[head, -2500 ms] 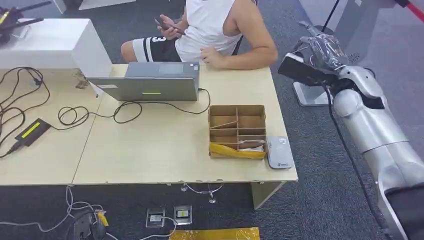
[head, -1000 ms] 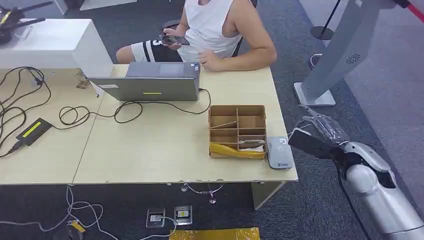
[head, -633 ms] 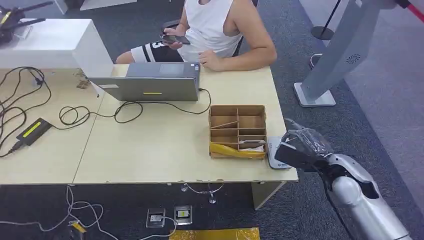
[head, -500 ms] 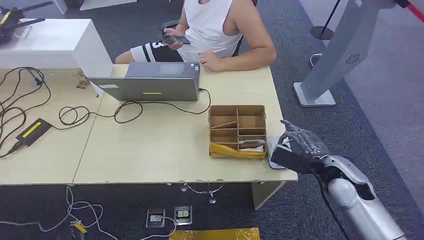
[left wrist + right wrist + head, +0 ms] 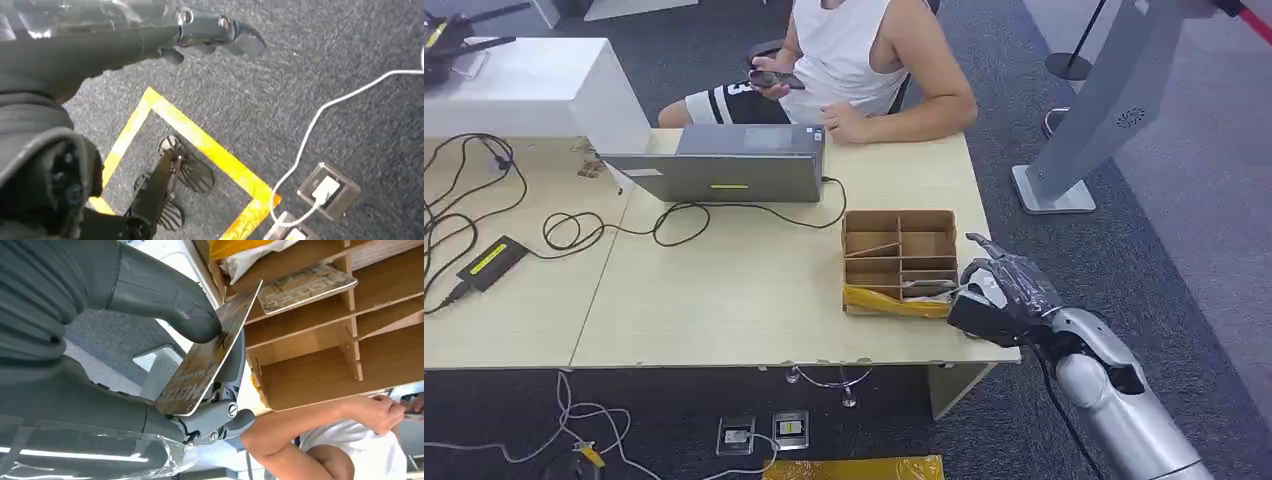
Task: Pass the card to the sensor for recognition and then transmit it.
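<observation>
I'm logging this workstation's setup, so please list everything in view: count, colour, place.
Table: one, light wood, centre.
Divided box: one, brown, table's right part.
Yellow bag: one, box's near compartment.
Spare card: one, patterned, in the box.
Laptop: one, grey, far edge.
Cables: several, black, table's left.
Floor sockets: two, under the table.
Person: one, white top, seated opposite, holding a phone.
Card: one, patterned, pinched by right hand.
Left hand: above the carpet.
</observation>
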Robot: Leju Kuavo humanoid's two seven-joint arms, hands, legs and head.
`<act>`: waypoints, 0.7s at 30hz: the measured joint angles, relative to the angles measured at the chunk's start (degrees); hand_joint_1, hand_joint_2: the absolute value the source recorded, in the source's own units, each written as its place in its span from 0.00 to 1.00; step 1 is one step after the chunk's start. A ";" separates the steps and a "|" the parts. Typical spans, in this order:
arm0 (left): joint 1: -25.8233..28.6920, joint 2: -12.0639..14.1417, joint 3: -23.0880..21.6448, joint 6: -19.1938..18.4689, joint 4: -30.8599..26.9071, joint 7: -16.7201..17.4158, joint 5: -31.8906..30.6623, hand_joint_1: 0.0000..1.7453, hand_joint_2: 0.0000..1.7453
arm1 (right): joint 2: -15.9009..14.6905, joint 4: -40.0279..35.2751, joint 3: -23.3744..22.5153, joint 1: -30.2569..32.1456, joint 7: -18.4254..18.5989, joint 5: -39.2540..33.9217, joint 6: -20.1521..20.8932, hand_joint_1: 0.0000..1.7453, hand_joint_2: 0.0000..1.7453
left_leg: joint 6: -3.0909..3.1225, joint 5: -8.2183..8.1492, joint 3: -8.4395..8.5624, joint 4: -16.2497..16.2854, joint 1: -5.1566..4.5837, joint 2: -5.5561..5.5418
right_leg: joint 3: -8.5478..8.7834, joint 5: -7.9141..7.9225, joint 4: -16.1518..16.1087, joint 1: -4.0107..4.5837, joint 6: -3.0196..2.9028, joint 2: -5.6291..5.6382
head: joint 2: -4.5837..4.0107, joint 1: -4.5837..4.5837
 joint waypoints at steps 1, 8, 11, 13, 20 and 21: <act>-0.20 0.04 -0.28 -0.22 0.42 -0.28 0.20 0.00 0.00 | 0.15 0.61 0.02 -0.21 -0.26 0.02 -0.33 1.00 1.00 | 0.00 0.00 0.00 0.00 0.00 0.00 | 0.00 0.00 0.00 0.00 0.00 0.00 | 0.00 -0.02; -1.47 0.15 -1.86 -1.33 3.80 -1.66 1.94 0.00 0.00 | 0.76 5.76 -0.44 -1.19 -1.14 0.24 -2.86 1.00 1.00 | 0.00 0.00 0.01 0.00 0.00 0.00 | -0.01 0.00 0.00 0.00 0.00 0.01 | 0.00 0.00; -2.00 0.17 -2.38 -1.49 5.27 -1.79 3.01 0.00 0.00 | 0.74 7.88 -1.11 -1.47 -1.16 0.48 -4.13 1.00 1.00 | 0.00 0.00 0.01 0.00 0.00 0.00 | -0.01 0.00 -0.01 0.00 0.00 0.01 | 0.00 -0.02; -2.24 0.28 -2.86 -1.53 6.16 -1.81 3.65 0.00 0.00 | 0.61 9.13 -1.51 -1.69 -1.16 0.28 -4.46 1.00 1.00 | 0.00 0.00 0.01 0.00 0.00 0.00 | -0.02 0.00 -0.01 0.00 0.00 0.02 | 0.00 -0.02; -3.03 0.61 -3.93 -1.90 8.70 -1.90 5.53 0.00 0.00 | -0.50 11.19 -3.87 -1.79 -0.96 -0.42 -5.29 1.00 1.00 | 0.00 0.00 0.02 0.01 -0.01 0.00 | -0.01 0.00 -0.01 -0.01 0.00 0.02 | 0.00 0.00; -3.09 0.70 -4.09 -1.92 9.00 -1.94 5.66 0.00 0.00 | -0.77 11.32 -4.24 -1.81 -0.96 -0.39 -5.29 1.00 1.00 | 0.00 0.00 0.02 0.01 -0.01 0.00 | -0.01 0.00 -0.01 -0.01 0.00 0.02 | -0.02 -0.04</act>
